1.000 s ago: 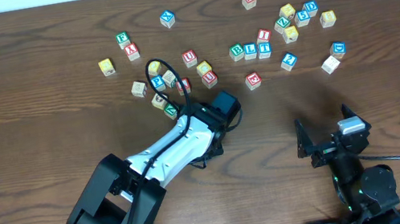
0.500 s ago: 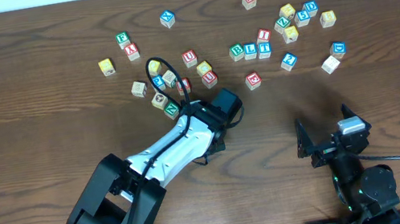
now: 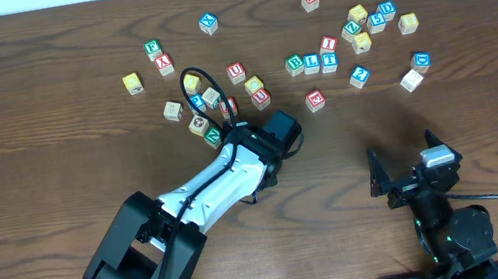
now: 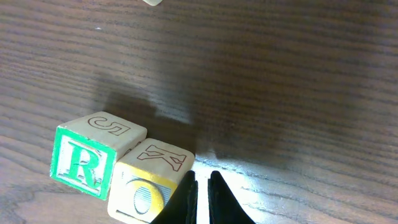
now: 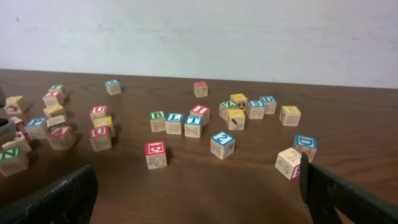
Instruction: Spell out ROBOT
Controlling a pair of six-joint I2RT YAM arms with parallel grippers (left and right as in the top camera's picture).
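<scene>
- Found next to nothing changed from a second earlier: left arm (image 3: 215,181) in the same reach, cubes by its tip unmoved.
- Saw the left gripper (image 4: 202,198) still pressed together on nothing, tips just beside the yellow O cube (image 4: 144,191), on that cube's right in the wrist view.
- Noted the green R cube (image 4: 81,163) touching the O cube's other side, both resting on the table (image 4: 280,74).
- Found the right gripper (image 5: 198,190) spread wide as before, raised near the table's front edge, well apart from every cube.
- Spotted the green B cube (image 3: 294,64) and blue T cube (image 3: 328,61) in one row, with the blue L cube (image 3: 311,64) wedged between them.
- Noted a red U cube (image 3: 236,71) and other cubes crowding the space beyond the left gripper, and a black cable loop (image 3: 185,81) arching over some of them.
</scene>
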